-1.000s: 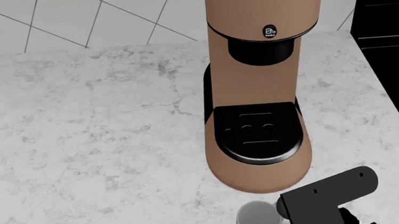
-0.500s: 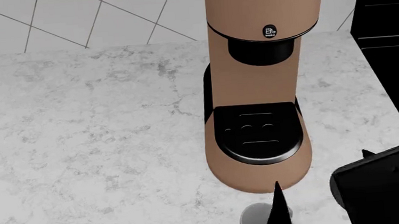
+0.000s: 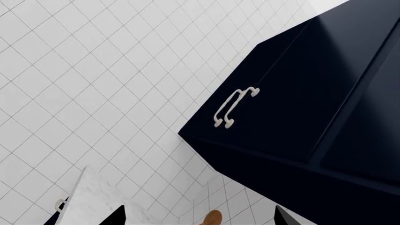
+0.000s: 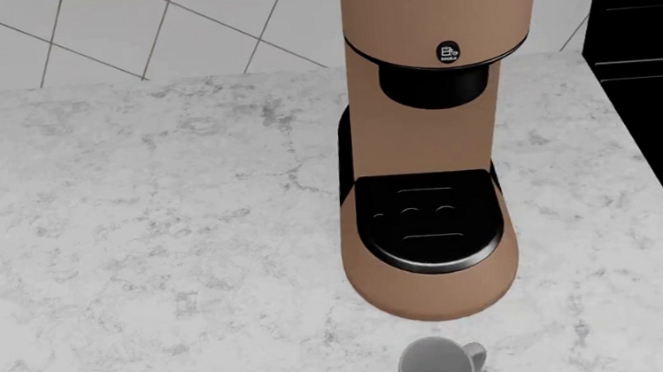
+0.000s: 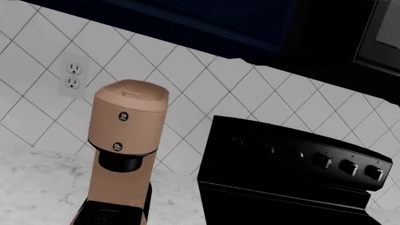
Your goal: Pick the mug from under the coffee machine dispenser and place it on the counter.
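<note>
From my left wrist I see only white wall tiles, a dark wall cabinet (image 3: 312,103) with a pale handle (image 3: 234,107), a corner of the marble worktop (image 3: 93,199) and a sliver of the tan coffee machine dispenser (image 3: 212,218). Two dark tips at the frame's edge may be my left pincer's fingers, but I cannot tell how wide they stand or whether they hold anything.

From my head, the mug (image 4: 437,366) stands upright on the worktop (image 4: 146,236), just in front of the coffee machine dispenser (image 4: 427,187) and clear of its empty black drip tray (image 4: 429,223). Neither pincer shows here, and nothing touches the mug.

From my right wrist I see the dispenser (image 5: 125,150), a wall socket (image 5: 74,76) and the black stove (image 5: 293,173); my right pincer is not in view.

I judge the placing done: the mug rests free. Next I need only keep both arms away from it.
</note>
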